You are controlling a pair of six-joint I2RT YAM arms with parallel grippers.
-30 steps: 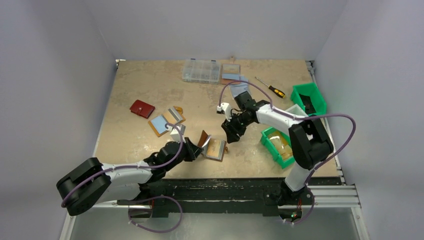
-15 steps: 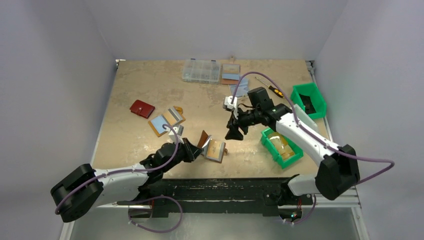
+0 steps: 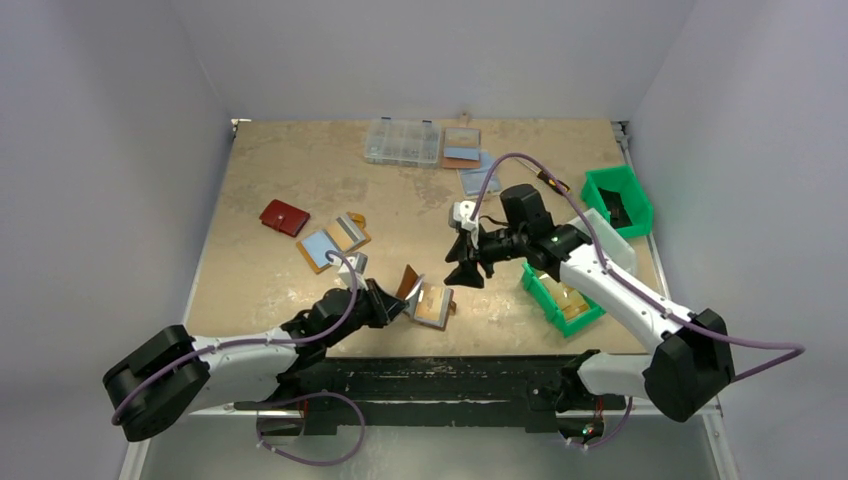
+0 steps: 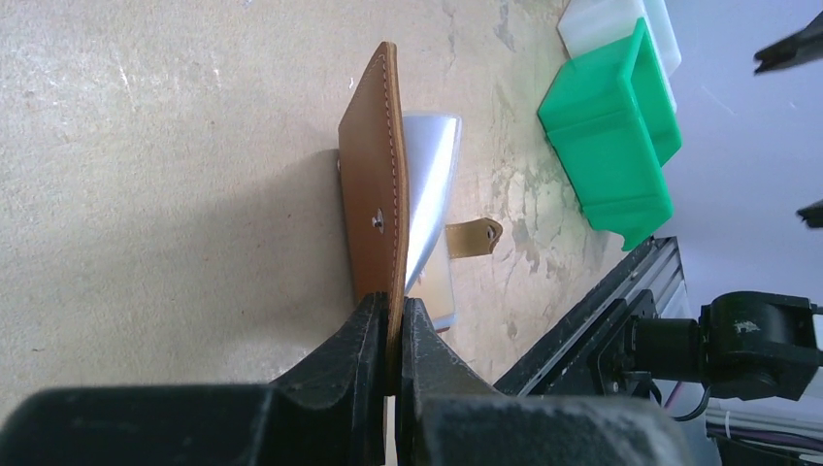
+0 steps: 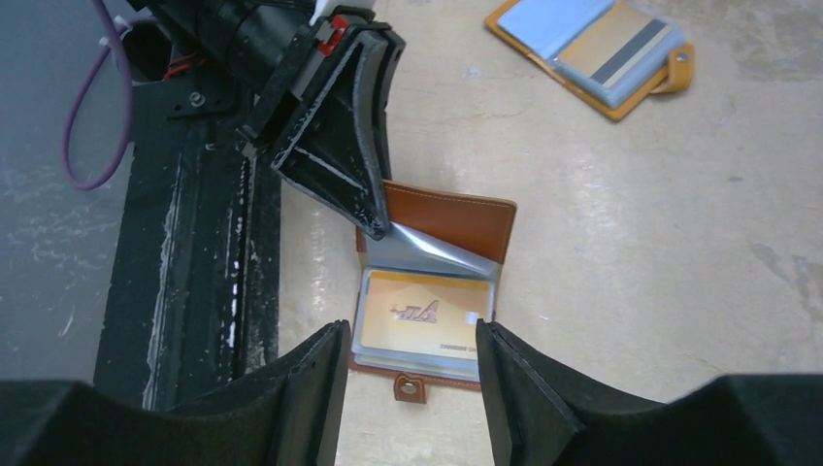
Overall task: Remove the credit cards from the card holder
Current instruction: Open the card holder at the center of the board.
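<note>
The brown card holder (image 3: 432, 303) lies open near the table's front edge, its cover (image 4: 374, 194) standing upright. My left gripper (image 4: 391, 330) is shut on that cover's edge. Pale clear sleeves (image 5: 427, 254) fan out inside. A gold-orange credit card (image 5: 422, 316) shows face up in the top sleeve, and the snap tab (image 5: 410, 387) points right. My right gripper (image 5: 410, 332) hangs open above the card, apart from it, with one finger to each side. In the top view the right gripper (image 3: 462, 268) sits just right of and above the holder.
A green bin (image 3: 560, 292) stands right of the holder, with another green bin (image 3: 617, 195) and a white bin behind it. A dark red wallet (image 3: 284, 217) and an open holder with a blue card (image 3: 333, 240) lie left. A clear box (image 3: 402, 142) and a screwdriver (image 3: 548, 180) are at the back.
The right arm has swung its elbow out to the right and lowered, turning its open gripper toward the holder. The left gripper still holds the cover in place.
</note>
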